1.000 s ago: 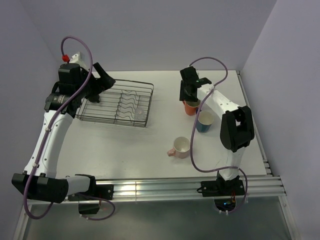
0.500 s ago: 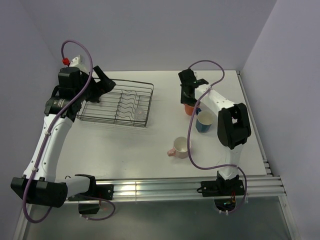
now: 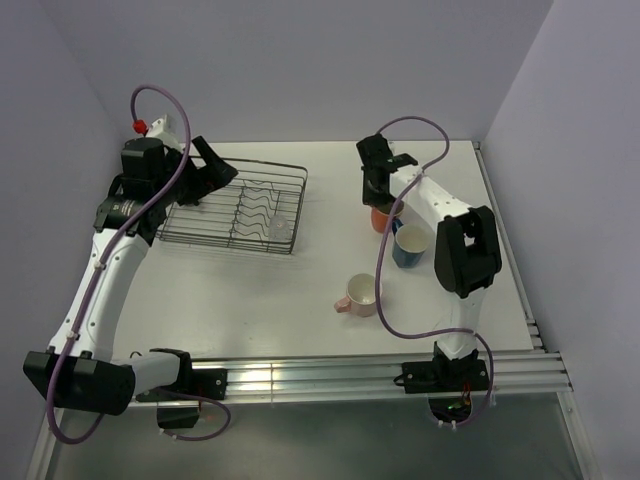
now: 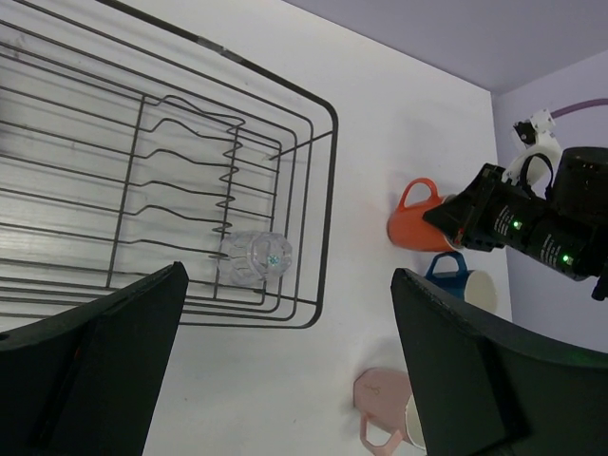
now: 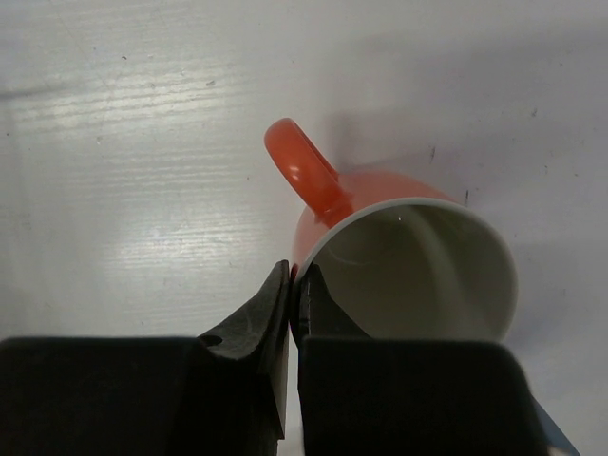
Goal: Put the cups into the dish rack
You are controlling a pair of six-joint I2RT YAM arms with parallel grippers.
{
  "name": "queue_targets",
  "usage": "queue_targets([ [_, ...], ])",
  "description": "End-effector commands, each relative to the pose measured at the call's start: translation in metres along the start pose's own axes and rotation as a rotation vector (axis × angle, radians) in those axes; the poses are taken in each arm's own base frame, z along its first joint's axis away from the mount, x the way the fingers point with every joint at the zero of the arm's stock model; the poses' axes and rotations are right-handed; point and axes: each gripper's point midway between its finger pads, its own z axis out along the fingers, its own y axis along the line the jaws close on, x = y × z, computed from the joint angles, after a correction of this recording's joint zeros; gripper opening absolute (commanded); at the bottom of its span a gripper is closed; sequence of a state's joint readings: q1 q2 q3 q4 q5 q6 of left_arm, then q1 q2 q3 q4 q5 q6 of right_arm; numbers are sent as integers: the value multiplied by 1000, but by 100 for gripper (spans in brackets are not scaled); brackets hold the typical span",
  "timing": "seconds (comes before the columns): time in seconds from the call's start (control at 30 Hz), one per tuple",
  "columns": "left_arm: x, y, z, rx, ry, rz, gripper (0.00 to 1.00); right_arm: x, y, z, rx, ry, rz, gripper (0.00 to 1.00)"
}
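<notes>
Right hand (image 5: 293, 281) has closed, now pinching the rim of the orange mug (image 5: 408, 256) beside its handle.

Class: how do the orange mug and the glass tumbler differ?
The orange mug is opaque and handled; the glass tumbler is clear, handleless. The mug is on the table; the tumbler is inside the dish rack. The right gripper pinches the mug's rim; no gripper holds the tumbler. Both are cups.
</notes>
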State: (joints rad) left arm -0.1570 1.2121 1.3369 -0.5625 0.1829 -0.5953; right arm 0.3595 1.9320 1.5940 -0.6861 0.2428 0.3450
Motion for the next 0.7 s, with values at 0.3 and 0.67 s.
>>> queue_targets([
  [0.3,9,-56,-4,352,19,-4,99,-116,21,-157,-238,-327,84,0],
  [0.67,6,-85,-2,561,-3,53,99,-75,141,-294,-1103,-259,-1,0],
])
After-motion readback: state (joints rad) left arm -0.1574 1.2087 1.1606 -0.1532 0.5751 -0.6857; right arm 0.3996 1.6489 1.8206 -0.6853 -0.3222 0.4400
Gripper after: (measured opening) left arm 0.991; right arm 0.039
